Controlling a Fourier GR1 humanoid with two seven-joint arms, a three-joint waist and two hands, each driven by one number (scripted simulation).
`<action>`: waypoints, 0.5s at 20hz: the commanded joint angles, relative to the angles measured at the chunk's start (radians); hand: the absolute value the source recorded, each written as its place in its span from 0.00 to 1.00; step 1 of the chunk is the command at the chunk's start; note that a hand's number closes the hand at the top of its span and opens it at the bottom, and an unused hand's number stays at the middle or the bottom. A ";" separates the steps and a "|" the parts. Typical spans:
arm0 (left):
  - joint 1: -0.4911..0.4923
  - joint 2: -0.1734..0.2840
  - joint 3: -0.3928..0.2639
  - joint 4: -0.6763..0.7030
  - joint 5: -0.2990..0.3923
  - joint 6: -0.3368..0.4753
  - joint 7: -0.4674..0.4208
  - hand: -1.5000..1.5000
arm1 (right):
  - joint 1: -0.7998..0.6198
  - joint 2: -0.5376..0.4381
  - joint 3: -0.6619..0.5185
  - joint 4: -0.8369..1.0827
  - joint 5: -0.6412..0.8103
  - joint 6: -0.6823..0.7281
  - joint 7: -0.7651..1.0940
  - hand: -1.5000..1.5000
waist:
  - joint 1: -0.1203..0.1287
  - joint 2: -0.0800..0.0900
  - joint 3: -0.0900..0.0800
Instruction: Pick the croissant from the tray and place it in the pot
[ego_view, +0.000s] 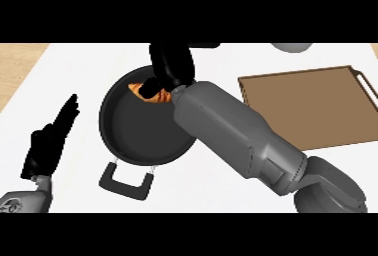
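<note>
Step in hand: the placing. Right hand (171, 67) is over the far part of the pot (122, 142), fingers curled round the croissant (151, 93). The croissant pokes out just below the hand, toward the robot, over the pot's dark floor. Cannot tell whether it touches the floor or hangs above it.

Tray (310, 107) lies well to the right of the right hand, brown, nothing on it. So the pick looks done and only the release is left.

Next move, by judgement: open the fingers so the croissant drops inside the rim, then lift the hand clear without dragging it out. The forearm crosses the pot's right rim, so the way out should go up first, then back.

Left hand (52, 137) shows well to the left of the right hand, near the view's left edge, fingers straight and up, holding nothing, resting.

Surface: white counter (214, 195), wood strip (18, 65) at its far left edge. Pot handle (127, 181) points toward the robot. A grey round thing (293, 47) sits beyond the tray at the top edge, cut off, cannot identify.
</note>
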 joint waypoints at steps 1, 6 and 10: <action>-0.006 0.006 0.003 0.000 0.006 -0.011 0.020 0.50 | 0.028 0.000 -0.065 -0.059 -0.080 -0.153 -0.123 0.00 | -0.001 0.000 0.002; -0.012 0.006 0.020 -0.005 0.011 -0.004 0.025 0.50 | 0.059 0.000 -0.155 -0.139 -0.227 -0.232 -0.249 0.00 | -0.023 -0.007 0.002; -0.005 0.012 0.038 -0.005 0.012 -0.002 0.036 0.50 | 0.069 0.000 -0.169 -0.150 -0.367 -0.140 -0.310 0.00 | -0.048 -0.015 0.002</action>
